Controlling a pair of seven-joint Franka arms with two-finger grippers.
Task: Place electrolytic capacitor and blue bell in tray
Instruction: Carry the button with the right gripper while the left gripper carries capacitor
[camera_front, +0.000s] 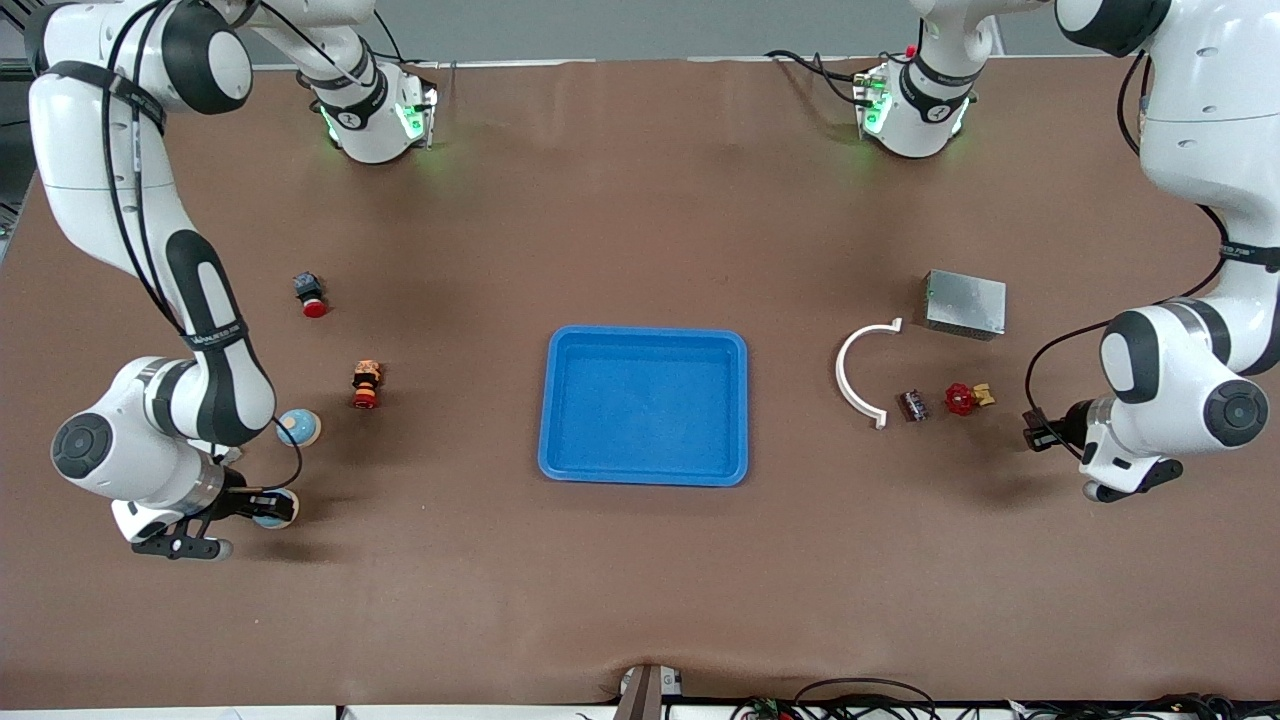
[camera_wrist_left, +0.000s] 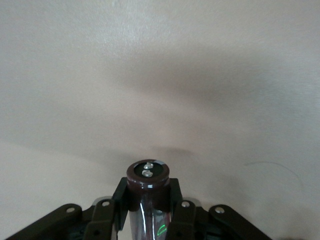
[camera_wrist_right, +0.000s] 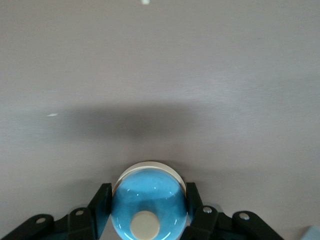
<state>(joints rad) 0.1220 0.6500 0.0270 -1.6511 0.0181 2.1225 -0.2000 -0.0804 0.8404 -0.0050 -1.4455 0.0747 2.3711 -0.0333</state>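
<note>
both parts gripped, tray waiting empty

the left hand (camera_wrist_left: 148, 210), at the lower right of the front view, is clamping the capacitor (camera_wrist_left: 147, 182) between its fingers; the left wrist view is showing the dark can with its two terminals sticking out past the fingertips. the right hand (camera_wrist_right: 148, 212), at the lower left of the front view, is closing around a blue bell (camera_wrist_right: 148, 207), its pale button facing the wrist camera. a second blue bell (camera_front: 299, 427) is sitting on the desk (camera_front: 640, 600) just above that hand in the frame.

the tray (camera_front: 545, 420) is lying at the centre of the front view with nothing in it, well apart from both hands. so the picking looks done, while the carrying and dropping are both left: each arm is needing to swing inward over the tray and let go.

other bits are staying on the desk: a white arc (camera_front: 856, 375), a red knob (camera_front: 962, 399), a small dark part (camera_front: 913, 405) and a grey box (camera_front: 965, 304) at right, two red-tipped buttons (camera_front: 311, 295) at left.
</note>
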